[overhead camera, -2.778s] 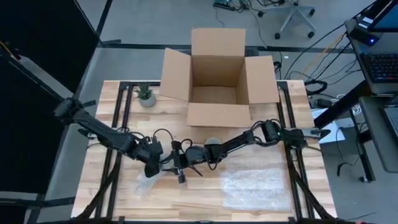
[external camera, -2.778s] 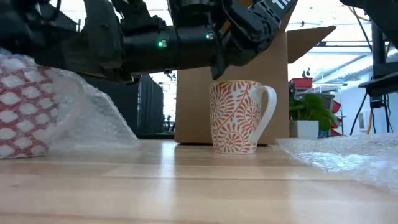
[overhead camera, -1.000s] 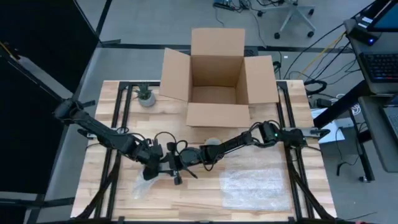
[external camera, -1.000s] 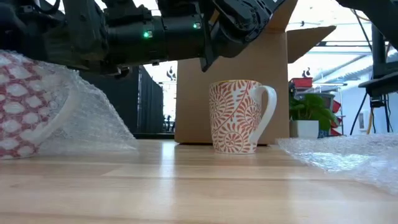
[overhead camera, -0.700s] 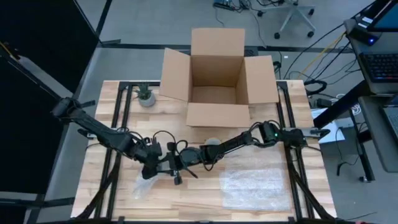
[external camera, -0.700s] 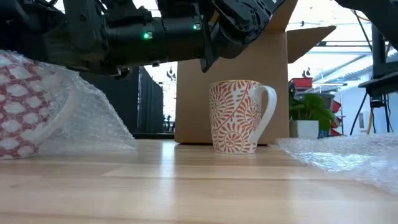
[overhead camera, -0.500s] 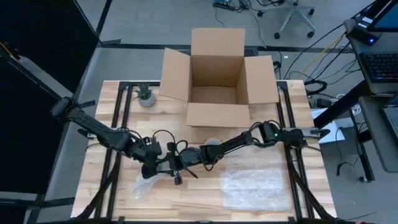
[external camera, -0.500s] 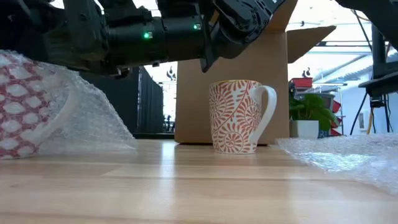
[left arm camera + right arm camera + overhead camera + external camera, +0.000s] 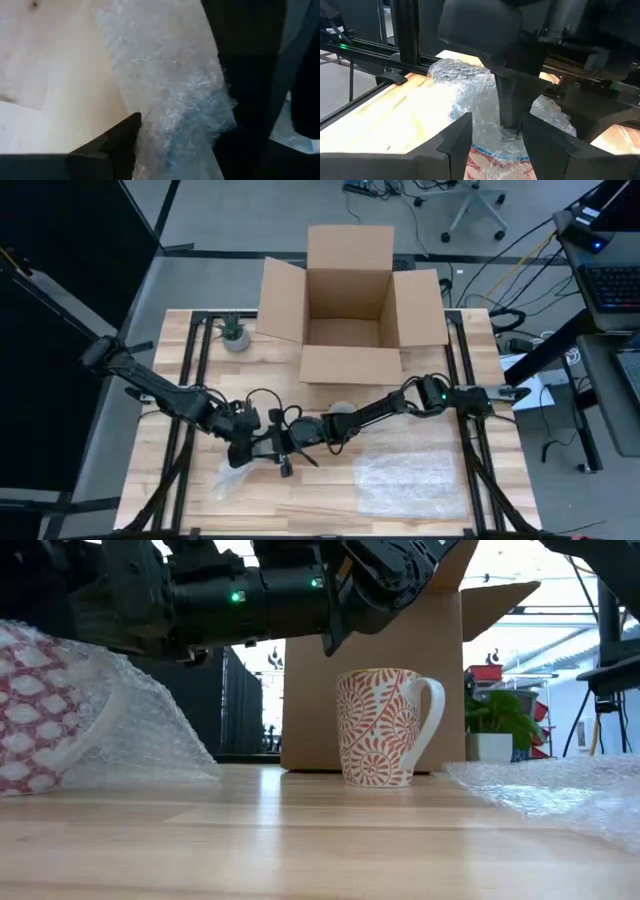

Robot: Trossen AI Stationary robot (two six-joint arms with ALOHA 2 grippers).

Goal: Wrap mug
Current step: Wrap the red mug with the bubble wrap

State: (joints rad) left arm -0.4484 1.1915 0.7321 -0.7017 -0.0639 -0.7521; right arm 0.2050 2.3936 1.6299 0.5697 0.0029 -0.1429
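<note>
Wood table [image 9: 160, 380] filled the high view, with the box [image 9: 345, 300] at the far edge and a loose sheet [image 9: 410, 480] near the front on the right; you had both arms meeting left of centre, the left gripper [image 9: 268, 452] and right gripper [image 9: 300, 436] almost touching, and the wrapped mug [image 9: 232, 476] stood just in front of them toward the left, nearer the left arm. A bare mug [image 9: 343, 410] stood by the right arm, partly hidden under it, and neither gripper's opening could be read from above. At table height, the wrapped mug [image 9: 45, 705] stood upright at the picture's left edge, cut off there, while the bare mug [image 9: 383, 727] stood upright before the box; the arms crossed overhead and hid their own tips. Your left wrist camera showed mostly wrap [image 9: 170, 95] pressed close, so you could not tell whether that gripper was pinching it. Your right wrist camera showed the right gripper [image 9: 497, 145] spread wide, gripping nothing, with the wrap and the red pattern of the wrapped mug [image 9: 492, 161] straight ahead between its fingers [image 9: 456, 142], and the left gripper coming down onto the wrap just beyond.
</note>
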